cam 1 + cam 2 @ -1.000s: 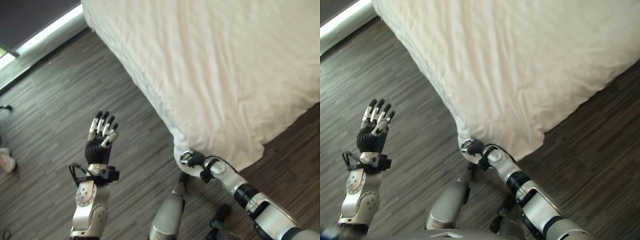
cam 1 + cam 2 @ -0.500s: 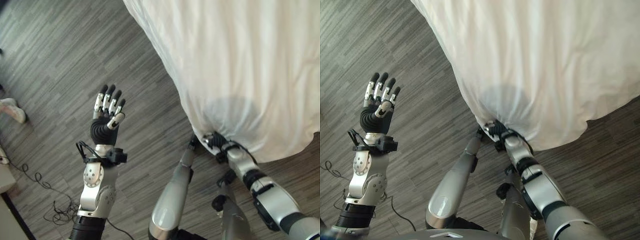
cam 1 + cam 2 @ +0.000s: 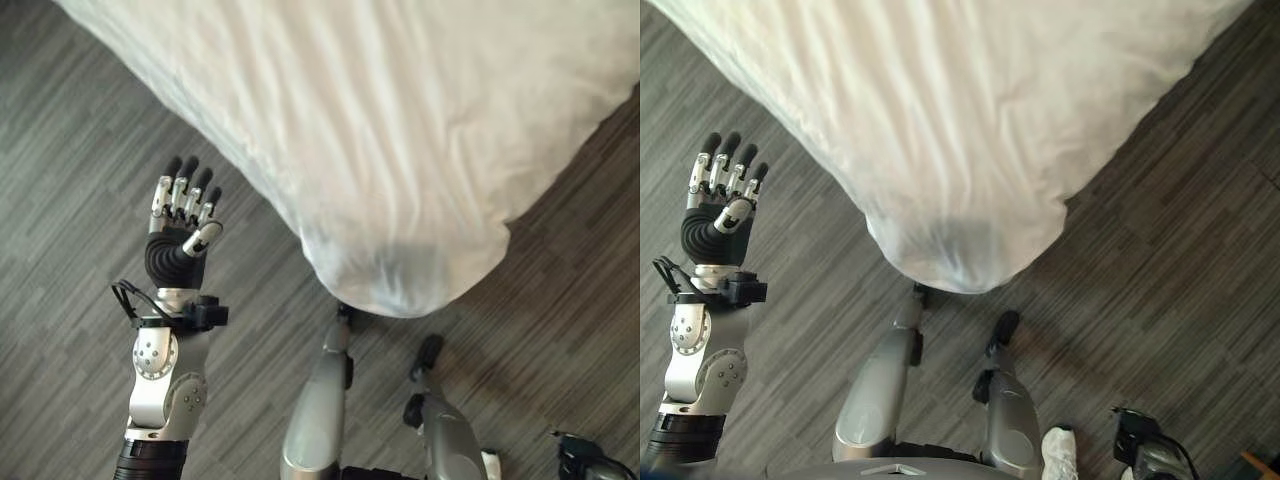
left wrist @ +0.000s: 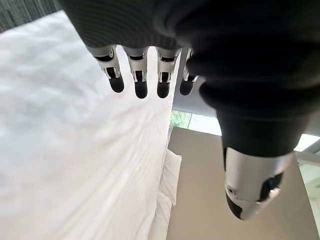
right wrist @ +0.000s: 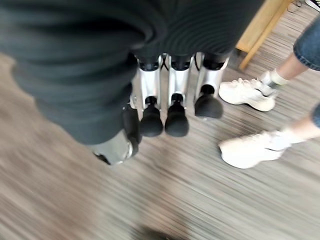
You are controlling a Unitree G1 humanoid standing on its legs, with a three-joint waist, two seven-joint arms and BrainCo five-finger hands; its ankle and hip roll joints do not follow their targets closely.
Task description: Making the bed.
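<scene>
Half a second ago the right hand was bunched into the corner of the white duvet (image 3: 380,130); now it has swung away, and the corner hangs free as a rounded bulge over the dark wood floor (image 3: 560,280). Nearest to the robot, well clear of the duvet corner, the right hand (image 5: 170,107) hangs low over the floor with its fingers curled, side by side and empty. Beyond its fingertips stand a person's two white shoes (image 5: 247,94) and, past them, a wooden leg (image 5: 260,30) of some furniture. Out from the duvet's side edge, apart from the cloth, the left hand (image 3: 178,245) is raised with its palm up, fingers straight and a little spread, holding nothing. Its own wrist view shows the dark fingertips (image 4: 141,90) against the duvet's smooth top. Farther along from the corner, the duvet covers the bed in soft lengthwise creases, and at the far end a white pillow (image 4: 167,175) lies against a tan wall (image 4: 215,195).
</scene>
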